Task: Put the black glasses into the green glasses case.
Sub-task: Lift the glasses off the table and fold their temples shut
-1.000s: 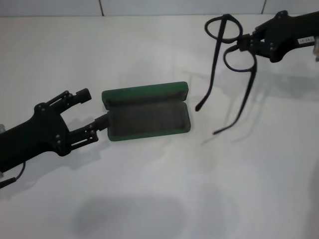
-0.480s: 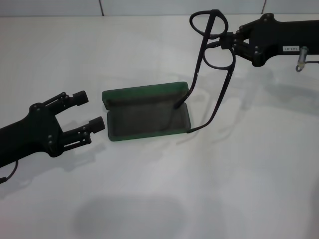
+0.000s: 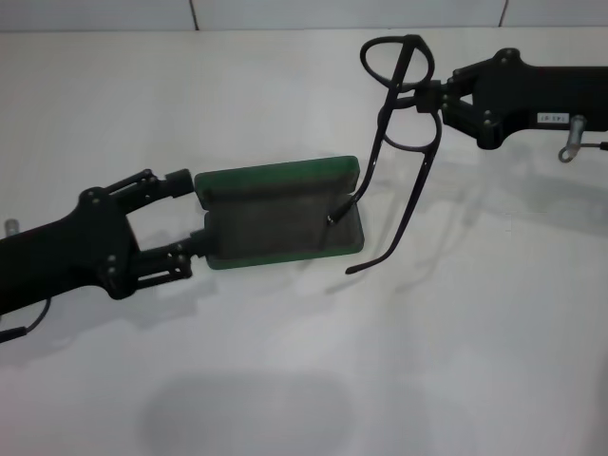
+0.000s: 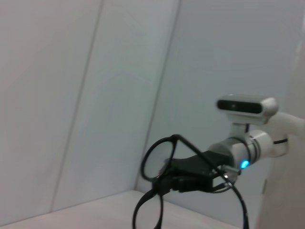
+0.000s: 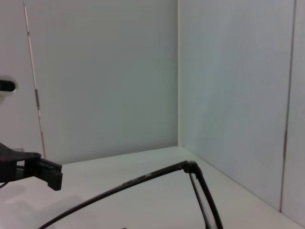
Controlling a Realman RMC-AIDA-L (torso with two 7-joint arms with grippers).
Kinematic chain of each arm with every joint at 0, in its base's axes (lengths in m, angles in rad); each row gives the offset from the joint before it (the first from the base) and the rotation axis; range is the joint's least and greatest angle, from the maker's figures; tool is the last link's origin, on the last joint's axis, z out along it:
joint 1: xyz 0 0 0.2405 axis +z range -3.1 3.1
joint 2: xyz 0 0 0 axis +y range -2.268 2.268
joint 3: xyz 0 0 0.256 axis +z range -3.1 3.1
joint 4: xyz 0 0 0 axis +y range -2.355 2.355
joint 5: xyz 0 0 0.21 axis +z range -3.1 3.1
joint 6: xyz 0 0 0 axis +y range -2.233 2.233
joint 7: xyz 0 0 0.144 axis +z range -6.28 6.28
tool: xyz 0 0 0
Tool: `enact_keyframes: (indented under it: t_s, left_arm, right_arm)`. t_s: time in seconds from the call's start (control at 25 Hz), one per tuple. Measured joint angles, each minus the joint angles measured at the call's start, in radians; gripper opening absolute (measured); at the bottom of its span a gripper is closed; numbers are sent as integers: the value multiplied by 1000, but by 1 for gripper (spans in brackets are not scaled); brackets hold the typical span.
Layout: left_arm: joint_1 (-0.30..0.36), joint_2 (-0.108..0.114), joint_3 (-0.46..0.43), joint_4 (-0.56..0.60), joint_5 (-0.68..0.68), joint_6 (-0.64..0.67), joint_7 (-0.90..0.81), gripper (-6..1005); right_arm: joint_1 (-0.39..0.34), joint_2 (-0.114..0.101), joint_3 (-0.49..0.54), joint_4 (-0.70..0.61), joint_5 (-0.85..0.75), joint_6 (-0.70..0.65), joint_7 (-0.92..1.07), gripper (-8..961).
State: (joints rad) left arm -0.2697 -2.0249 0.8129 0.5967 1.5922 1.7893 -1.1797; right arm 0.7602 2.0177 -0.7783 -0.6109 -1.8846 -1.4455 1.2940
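A: What is nearest, in the lower left of the head view?

B: The left gripper (image 3: 185,217). Its arm comes in from the left edge and is cut off there. The jaws stand wide, one finger at the lid corner and the other at the left end of the tray of the green glasses case (image 3: 278,214). Whether the fingers touch the case, I cannot tell.

A: And the case?

B: It lies open in the middle of the white table (image 3: 285,380), lid behind, tray in front with grey-green lining. I cannot see any lettering on the lid.

A: Where are the black glasses?

B: The black glasses (image 3: 400,95) hang in the upper right, above the table. The right gripper (image 3: 439,95) is closed on the frame at the bridge between the lenses. Both temple arms point down; one tip is over the right end of the tray, the other is beside the case, outside it.

A: Any writing?

B: A small white label on the right arm, too small to read. In the left wrist view the glasses and right gripper show far off; the right wrist view shows only part of the frame.
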Motion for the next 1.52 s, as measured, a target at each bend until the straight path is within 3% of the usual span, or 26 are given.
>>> enact_keyframes:
  t_s: [0.44,1.08,1.28,1.52]
  left_arm:
    - [-69,-3,-1,-9,45,41,159,725]
    - [-183,-10,88,-6,50,98,439,68]
    - [-221,-11,88,-15,50,85,491,-2]
    - [-246,-24,88,-17,79,57,519,-2]
  right_arm:
    - [12,3,-18,40,4,20,-18,38]
    - [65,1,-65,62,5,-18,7,37]
    - [85,1,-103,81,2,-22,8,37]
    - [110,5,-127,110,3,-16,8,37]
